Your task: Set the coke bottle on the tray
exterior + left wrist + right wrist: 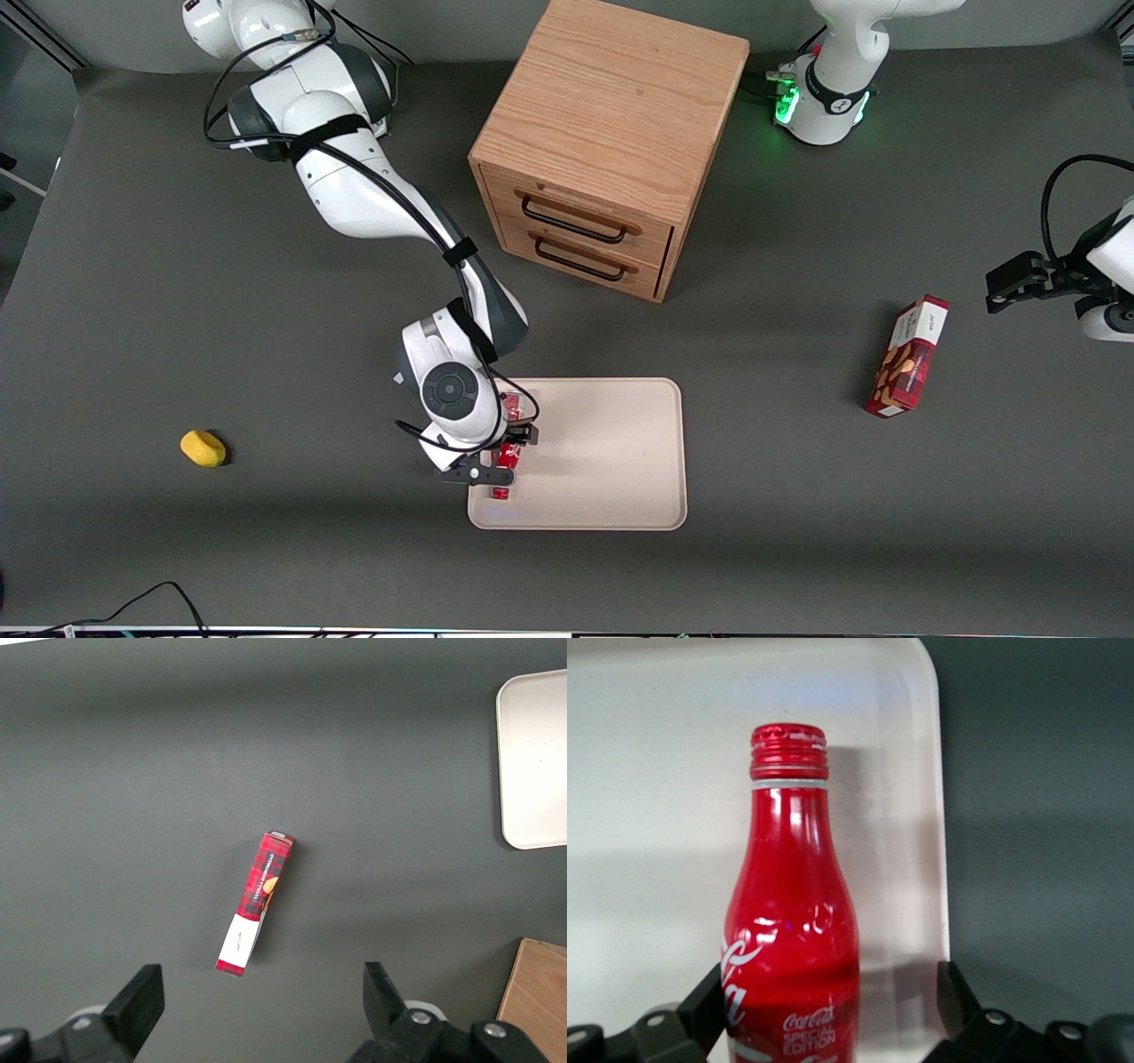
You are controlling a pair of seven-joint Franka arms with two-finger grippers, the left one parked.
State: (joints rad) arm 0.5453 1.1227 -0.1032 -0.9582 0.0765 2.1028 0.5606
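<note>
The coke bottle [793,930] is a slim red bottle with white script and a red cap, resting on the tray [656,771]. It is near the tray's rim toward the working arm's end [507,455]. My right gripper [833,997] is open around the bottle's lower body. One finger [709,997] is close against the bottle. The other finger [957,997] stands clear of it with a gap. In the front view the gripper [501,457] hangs over that edge of the beige tray [611,461]. The bottle's base is hidden.
A wooden two-drawer cabinet [611,133] stands farther from the front camera than the tray. A red snack box [908,359] lies toward the parked arm's end. A small yellow object [203,447] lies toward the working arm's end. A dark mat covers the table.
</note>
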